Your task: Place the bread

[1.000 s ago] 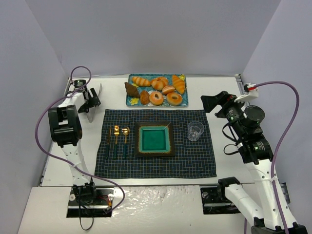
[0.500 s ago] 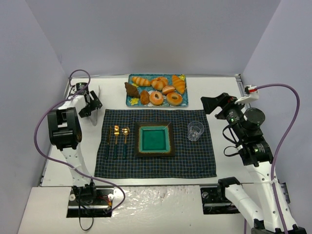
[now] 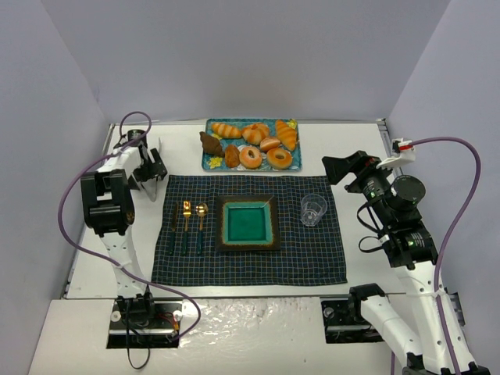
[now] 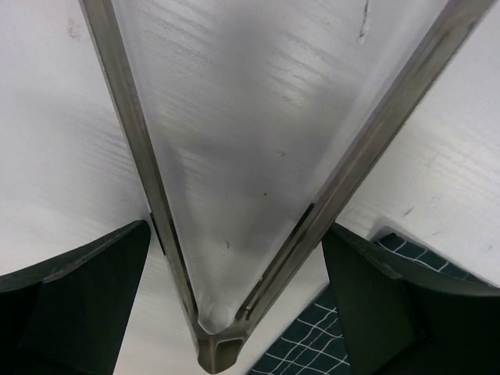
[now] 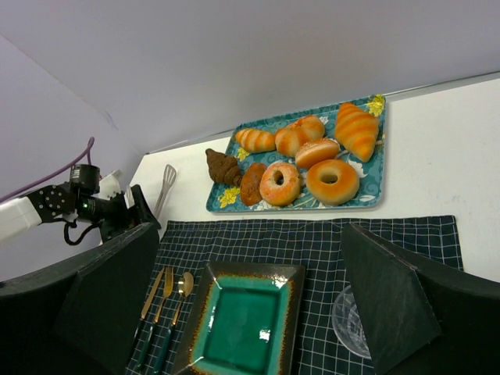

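Metal tongs (image 4: 234,195) fill left wrist view | left fingers (image 4: 86,297) spread beside them | right fingers (image 5: 391,305) apart, empty | bread (image 5: 223,166) on tray (image 5: 373,195)

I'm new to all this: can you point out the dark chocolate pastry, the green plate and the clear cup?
dark chocolate pastry (image 3: 209,144): top view, middle of its body.
green plate (image 3: 248,223): top view, centre of the glazed well.
clear cup (image 3: 312,209): top view, its side wall.

Two doughnuts (image 3: 251,157), three utensils (image 3: 186,225)
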Controlling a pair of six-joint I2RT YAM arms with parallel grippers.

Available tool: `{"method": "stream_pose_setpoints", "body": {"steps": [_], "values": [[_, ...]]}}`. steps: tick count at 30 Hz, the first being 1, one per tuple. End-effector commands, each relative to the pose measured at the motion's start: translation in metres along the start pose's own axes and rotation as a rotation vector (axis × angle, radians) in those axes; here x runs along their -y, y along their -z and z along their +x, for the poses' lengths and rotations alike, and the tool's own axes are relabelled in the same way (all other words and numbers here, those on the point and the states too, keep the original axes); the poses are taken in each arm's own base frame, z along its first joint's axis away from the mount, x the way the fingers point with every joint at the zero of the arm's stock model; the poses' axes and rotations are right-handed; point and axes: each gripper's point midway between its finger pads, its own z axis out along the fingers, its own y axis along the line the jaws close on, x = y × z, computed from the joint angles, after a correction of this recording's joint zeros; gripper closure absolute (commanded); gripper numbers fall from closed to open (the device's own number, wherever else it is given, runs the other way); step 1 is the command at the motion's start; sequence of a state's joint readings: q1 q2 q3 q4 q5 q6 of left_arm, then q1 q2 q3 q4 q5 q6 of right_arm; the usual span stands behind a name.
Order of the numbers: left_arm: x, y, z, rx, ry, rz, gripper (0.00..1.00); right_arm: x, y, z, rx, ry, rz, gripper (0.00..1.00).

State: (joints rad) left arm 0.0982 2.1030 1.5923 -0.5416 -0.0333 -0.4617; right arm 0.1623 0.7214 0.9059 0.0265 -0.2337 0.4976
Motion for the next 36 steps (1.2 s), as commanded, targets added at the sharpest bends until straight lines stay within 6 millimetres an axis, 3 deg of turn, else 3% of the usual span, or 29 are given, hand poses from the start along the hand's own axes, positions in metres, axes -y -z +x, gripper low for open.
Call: {"method": "stream_pose_setpoints", "body": {"steps": [1, 22, 36], "values": [[-0.015, 0.015, -0.011, 0.009, -0.07, -0.065, 0.11, -0.012, -0.001, -0.022, 0.085, 0.015, -0.054, 0.0], [-0.014, -0.002, -0.017, -0.007, -0.072, -0.031, 0.1, -0.011, -0.002, -0.022, 0.085, 0.028, -0.048, 0.0], [-0.01, -0.01, -0.01, -0.018, -0.042, 0.011, 0.12, -0.007, -0.005, -0.016, 0.07, 0.017, -0.038, 0.0]]}}
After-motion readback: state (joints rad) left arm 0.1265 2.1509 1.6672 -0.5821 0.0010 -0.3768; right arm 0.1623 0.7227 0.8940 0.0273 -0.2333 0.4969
